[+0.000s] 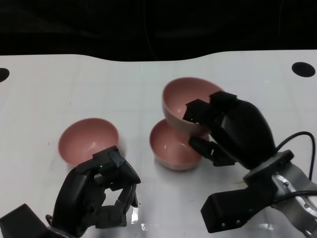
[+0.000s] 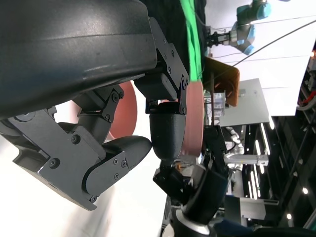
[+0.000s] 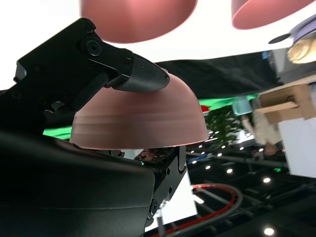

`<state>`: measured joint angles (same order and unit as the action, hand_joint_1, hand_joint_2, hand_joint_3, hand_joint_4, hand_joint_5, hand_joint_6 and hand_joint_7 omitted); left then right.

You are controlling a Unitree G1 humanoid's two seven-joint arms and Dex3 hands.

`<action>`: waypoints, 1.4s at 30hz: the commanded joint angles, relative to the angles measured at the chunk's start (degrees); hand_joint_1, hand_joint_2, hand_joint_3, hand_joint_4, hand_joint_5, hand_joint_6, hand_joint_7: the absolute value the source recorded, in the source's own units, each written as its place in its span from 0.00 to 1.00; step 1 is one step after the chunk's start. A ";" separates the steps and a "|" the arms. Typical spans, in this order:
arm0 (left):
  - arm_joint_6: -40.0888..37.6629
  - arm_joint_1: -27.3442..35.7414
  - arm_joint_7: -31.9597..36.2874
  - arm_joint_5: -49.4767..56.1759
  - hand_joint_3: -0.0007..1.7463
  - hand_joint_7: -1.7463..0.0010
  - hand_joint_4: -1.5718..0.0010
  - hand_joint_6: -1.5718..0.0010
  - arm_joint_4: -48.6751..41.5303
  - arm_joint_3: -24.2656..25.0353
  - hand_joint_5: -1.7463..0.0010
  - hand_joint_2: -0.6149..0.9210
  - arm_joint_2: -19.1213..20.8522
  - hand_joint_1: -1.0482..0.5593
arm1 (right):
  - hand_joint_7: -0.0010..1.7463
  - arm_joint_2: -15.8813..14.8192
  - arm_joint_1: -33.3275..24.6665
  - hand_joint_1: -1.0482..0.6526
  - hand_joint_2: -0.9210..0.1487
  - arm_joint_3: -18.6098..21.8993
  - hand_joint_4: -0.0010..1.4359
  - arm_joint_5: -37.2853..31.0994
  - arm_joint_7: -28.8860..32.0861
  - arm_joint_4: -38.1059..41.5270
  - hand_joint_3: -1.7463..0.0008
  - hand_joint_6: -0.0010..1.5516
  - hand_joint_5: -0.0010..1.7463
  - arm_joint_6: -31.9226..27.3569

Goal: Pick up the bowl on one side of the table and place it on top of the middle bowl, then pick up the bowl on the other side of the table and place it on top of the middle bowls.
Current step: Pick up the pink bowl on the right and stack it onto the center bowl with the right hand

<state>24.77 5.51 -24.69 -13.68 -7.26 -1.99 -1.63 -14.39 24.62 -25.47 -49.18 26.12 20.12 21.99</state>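
A white table with a dark backdrop behind is seen. The raised pink bowl, tilted, is gripped by the right hand just above the middle bowl. The left bowl rests beside the left hand, which holds nothing, fingers closed.

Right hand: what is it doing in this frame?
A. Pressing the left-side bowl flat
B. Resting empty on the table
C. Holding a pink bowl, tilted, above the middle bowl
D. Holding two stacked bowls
C: the right hand grips a tilted pink bowl by its rim, over the middle bowl, while the left-side bowl sits alone.
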 commanded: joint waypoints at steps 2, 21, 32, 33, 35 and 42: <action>1.81 0.25 0.55 1.05 0.75 0.17 0.45 0.48 -0.74 0.03 0.04 0.65 0.47 0.53 | 0.95 0.74 3.06 0.57 0.65 -1.73 0.66 0.25 -0.02 4.73 0.30 0.49 1.00 2.46; 2.28 0.52 0.40 0.43 0.83 0.19 0.45 0.47 -0.37 -0.56 0.04 0.61 -0.33 0.55 | 0.26 1.63 6.70 0.44 0.14 -7.65 0.58 -2.80 -6.91 15.86 0.74 0.58 0.50 -0.99; 1.05 0.30 0.07 -0.47 0.81 0.20 0.44 0.47 -0.48 -0.58 0.04 0.62 -0.31 0.55 | 0.00 -0.06 2.24 0.16 0.00 -6.13 0.15 -1.23 -17.43 2.82 0.77 0.19 0.09 -8.47; 0.98 0.29 0.04 -0.54 0.80 0.20 0.44 0.46 -0.46 -0.59 0.04 0.62 -0.29 0.55 | 0.00 -0.20 1.53 0.16 0.00 -5.58 0.15 -0.53 -18.09 1.31 0.77 0.19 0.09 -8.84; 0.92 0.25 0.00 -0.59 0.80 0.20 0.44 0.46 -0.48 -0.61 0.04 0.62 -0.22 0.55 | 0.00 -0.57 -0.05 0.16 0.00 -4.25 0.14 0.82 -19.32 -2.02 0.76 0.18 0.09 -9.52; 2.57 -0.04 0.46 0.56 0.79 0.19 0.45 0.47 -1.14 -0.48 0.04 0.63 -0.29 0.54 | 0.01 -3.03 -6.84 0.17 0.00 1.64 0.15 6.48 -19.79 -12.79 0.78 0.20 0.12 -8.33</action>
<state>26.33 5.28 -24.69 -13.31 -7.98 -2.64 -2.24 -16.21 19.41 -25.53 -44.34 6.51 9.64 13.34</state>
